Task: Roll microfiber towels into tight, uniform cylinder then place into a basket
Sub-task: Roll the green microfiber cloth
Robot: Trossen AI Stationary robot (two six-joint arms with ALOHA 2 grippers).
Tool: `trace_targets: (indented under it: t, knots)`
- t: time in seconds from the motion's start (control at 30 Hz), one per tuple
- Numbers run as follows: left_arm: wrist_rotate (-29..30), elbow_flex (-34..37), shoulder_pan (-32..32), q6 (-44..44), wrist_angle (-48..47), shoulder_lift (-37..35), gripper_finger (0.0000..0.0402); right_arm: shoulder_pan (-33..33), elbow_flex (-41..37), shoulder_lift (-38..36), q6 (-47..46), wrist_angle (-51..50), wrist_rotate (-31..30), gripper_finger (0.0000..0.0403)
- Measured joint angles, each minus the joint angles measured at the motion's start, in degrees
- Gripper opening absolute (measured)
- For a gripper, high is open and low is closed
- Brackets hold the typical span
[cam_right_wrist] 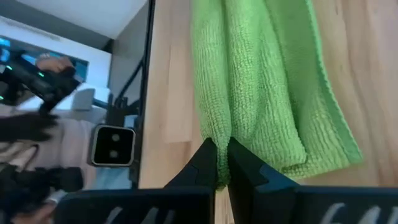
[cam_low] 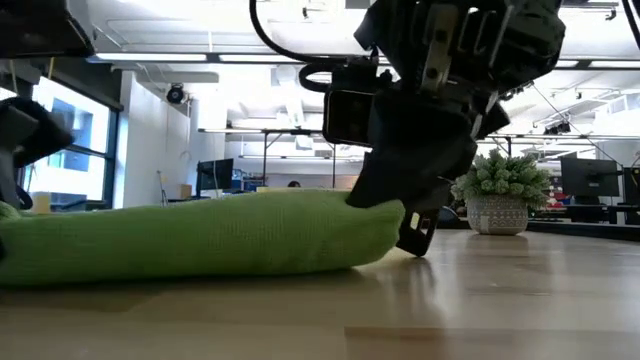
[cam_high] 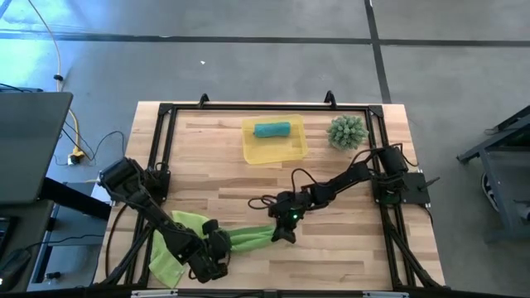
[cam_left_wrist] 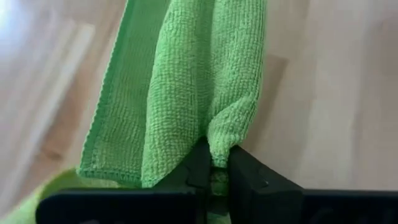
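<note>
My left pincer (cam_left_wrist: 216, 171) and right pincer (cam_right_wrist: 222, 160) were each clamped on an end of the lime towel (cam_high: 248, 237) at bottom centre, and uneven pulling could've skewed it.

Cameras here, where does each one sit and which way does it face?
High view: above the table, looking straight down; both arms, basket, lime towel.
Low view: at tabletop height, looking level across; lime towel, an arm's hand, potted plant.
Left wrist view: on the left arm, past its left hand pinching the towel.
Right wrist view: on the right arm, right hand pinching the towel.
All share the lime towel.
</note>
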State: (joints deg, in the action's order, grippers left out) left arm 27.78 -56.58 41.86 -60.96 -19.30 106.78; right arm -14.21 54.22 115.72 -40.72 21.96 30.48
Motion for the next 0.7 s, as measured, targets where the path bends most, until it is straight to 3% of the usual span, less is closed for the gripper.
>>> trace_targets:
  t: [0.3, 0.5, 0.6, 0.7]
  knots:
    - [-6.13, 12.96, -1.07, -12.09, 22.76, -6.55, 0.0007, 0.72, 0.09, -0.07, -1.39, -0.97, 0.28, 0.0002]
    - [-5.52, 25.83, -1.58, -26.11, 43.16, -8.24, 0.0006, 0.7, 0.09, -0.06, -1.52, -1.92, -1.92, 0.0002]
    - [-5.03, 27.9, -2.02, -31.95, 45.23, -8.39, 0.0009, 0.58, 0.07, -0.07, -1.43, -2.86, -4.83, 0.0002]
    - [-6.05, 27.9, -2.74, -32.01, 45.07, -8.52, 0.0011, 0.63, 0.06, -0.11, -0.8, -3.75, -7.39, 0.0004]
